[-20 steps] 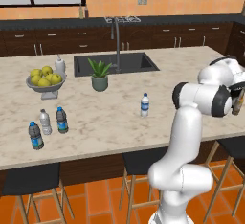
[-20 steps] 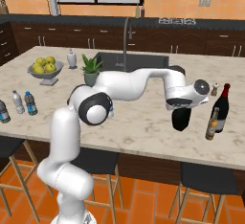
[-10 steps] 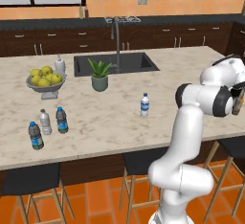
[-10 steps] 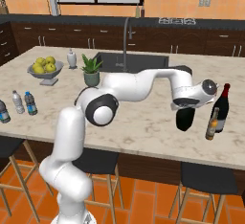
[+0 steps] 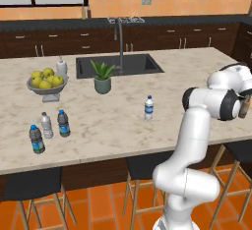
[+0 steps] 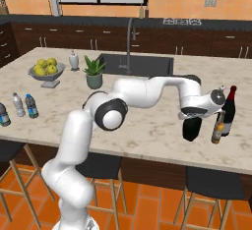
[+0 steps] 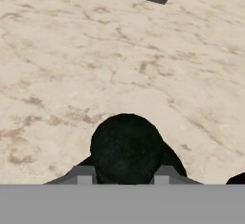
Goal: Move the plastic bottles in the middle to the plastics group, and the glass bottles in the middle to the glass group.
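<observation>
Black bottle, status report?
Gripper shut on black bottle, beside amber bottle and tall dark bottle. Clear water bottle waits mid-counter. Nothing in the way.

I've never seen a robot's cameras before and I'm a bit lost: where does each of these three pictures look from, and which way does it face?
Left base view: behind the arm on its left, facing the marble counter; the white arm rises at lower right.
Right base view: behind on its right, same counter; the arm stretches to the gripper at the black bottle, near the tall dark bottle and amber bottle.
Hand view: on the hand, looking down on the black bottle's top.
Both base views share the sink, fruit bowl and potted plant.
</observation>
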You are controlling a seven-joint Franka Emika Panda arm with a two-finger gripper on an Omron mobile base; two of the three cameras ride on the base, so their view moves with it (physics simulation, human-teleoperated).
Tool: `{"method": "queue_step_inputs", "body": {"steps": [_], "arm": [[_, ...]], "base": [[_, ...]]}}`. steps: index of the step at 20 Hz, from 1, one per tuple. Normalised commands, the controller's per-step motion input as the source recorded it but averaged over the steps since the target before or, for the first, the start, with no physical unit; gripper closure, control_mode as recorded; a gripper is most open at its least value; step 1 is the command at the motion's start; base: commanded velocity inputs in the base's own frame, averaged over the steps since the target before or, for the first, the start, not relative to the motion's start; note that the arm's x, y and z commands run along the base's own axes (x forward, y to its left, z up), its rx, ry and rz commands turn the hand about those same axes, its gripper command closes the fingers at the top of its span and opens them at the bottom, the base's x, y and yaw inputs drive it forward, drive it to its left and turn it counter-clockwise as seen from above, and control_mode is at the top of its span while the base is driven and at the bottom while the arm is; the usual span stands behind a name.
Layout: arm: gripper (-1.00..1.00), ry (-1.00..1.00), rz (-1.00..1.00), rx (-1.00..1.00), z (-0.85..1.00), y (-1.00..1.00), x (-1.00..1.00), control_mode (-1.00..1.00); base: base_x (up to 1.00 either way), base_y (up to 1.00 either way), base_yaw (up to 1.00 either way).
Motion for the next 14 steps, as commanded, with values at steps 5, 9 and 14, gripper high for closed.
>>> {"method": "queue_step_inputs", "body": {"steps": [5, 9, 14], "arm": [[1.00, 0.00, 0.00, 0.00, -0.22, -0.04, 0.10, -1.00], [1.00, -0.01, 0.00, 0.00, 0.05, -0.26, 0.52, -1.00], [1.00, 0.00, 0.00, 0.00, 0.01, -0.26, 0.30, -1.00]], "base": [[0.00, 0.00, 0.00], [0.00, 0.00, 0.00], [0.00, 0.00, 0.00]]}}
